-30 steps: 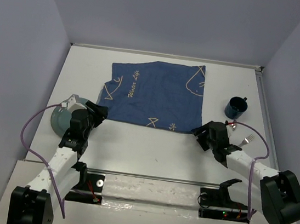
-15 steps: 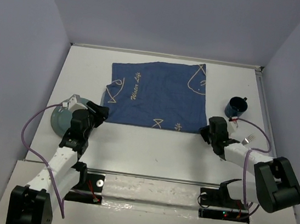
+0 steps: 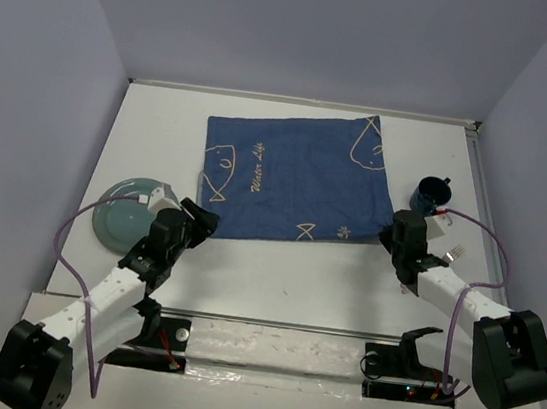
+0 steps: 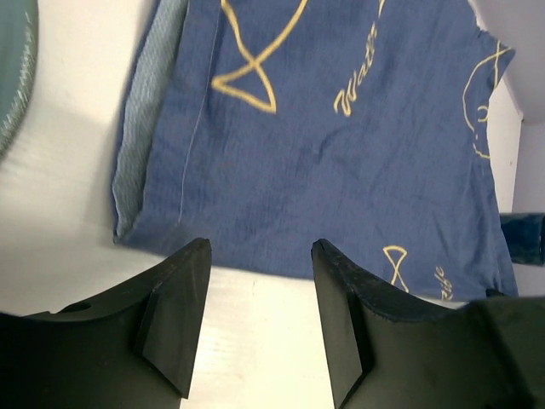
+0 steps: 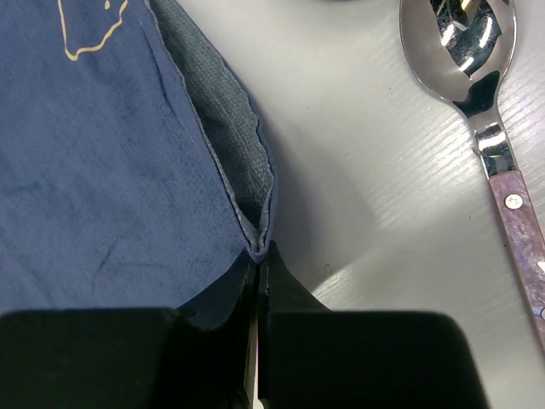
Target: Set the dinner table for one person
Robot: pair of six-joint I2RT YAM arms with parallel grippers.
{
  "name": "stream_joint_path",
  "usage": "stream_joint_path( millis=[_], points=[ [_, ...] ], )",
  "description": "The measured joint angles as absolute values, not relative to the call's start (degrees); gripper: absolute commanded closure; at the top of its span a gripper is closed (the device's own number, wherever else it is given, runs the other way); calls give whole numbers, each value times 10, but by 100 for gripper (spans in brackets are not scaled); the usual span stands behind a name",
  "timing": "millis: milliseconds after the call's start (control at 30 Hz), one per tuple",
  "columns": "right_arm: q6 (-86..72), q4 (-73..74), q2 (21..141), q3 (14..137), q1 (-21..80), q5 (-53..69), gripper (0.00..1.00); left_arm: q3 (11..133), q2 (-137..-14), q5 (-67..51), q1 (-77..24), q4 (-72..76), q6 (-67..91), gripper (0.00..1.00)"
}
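Note:
The dinner table point(image 3: 284, 277) is the white tabletop. A dark blue cloth mat point(image 3: 298, 172) with beige line drawings lies on it, slightly askew. My right gripper point(image 3: 394, 234) is shut on the mat's near right corner; the right wrist view shows the folded hem point(image 5: 255, 213) pinched between the jaws of my right gripper point(image 5: 262, 254). My left gripper point(image 3: 203, 219) is open just in front of the mat's near left corner. In the left wrist view my left gripper point(image 4: 260, 256) has bare table between its fingers, whose tips reach the edge of the mat point(image 4: 341, 145).
A grey-green plate point(image 3: 123, 213) lies at the left, and its rim point(image 4: 13, 77) shows in the left wrist view. A dark blue mug point(image 3: 429, 195) stands right of the mat. A spoon point(image 5: 464, 51) with a purplish handle and a fork point(image 3: 454, 253) lie near the right gripper.
The right gripper has shut on the mat's near right corner and drawn the mat rightward, turning it. The left gripper has moved a little to the right, still by the mat's near left corner.

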State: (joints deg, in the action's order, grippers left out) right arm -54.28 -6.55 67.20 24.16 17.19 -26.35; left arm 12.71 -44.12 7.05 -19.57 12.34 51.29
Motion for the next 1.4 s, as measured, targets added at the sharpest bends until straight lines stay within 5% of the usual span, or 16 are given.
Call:
stream_joint_path(
  millis=[233,467,833,1033,1200,1400],
  points=[
    [-527,-65,675,242,172,-251,100,86,-428,128,-237,94,573,33],
    [-517,-67,677,242,172,-232,100,95,-552,147,-225,167,596,37],
    [-505,-69,676,242,172,-220,100,78,-531,156,-205,187,622,100],
    [-482,-65,661,242,172,-218,100,89,-518,155,-204,172,593,100],
    [-431,1,550,279,172,-207,100,241,-443,166,-197,79,499,100],
    [-355,75,412,484,172,-205,100,523,-409,181,-197,64,392,100]
  ],
)
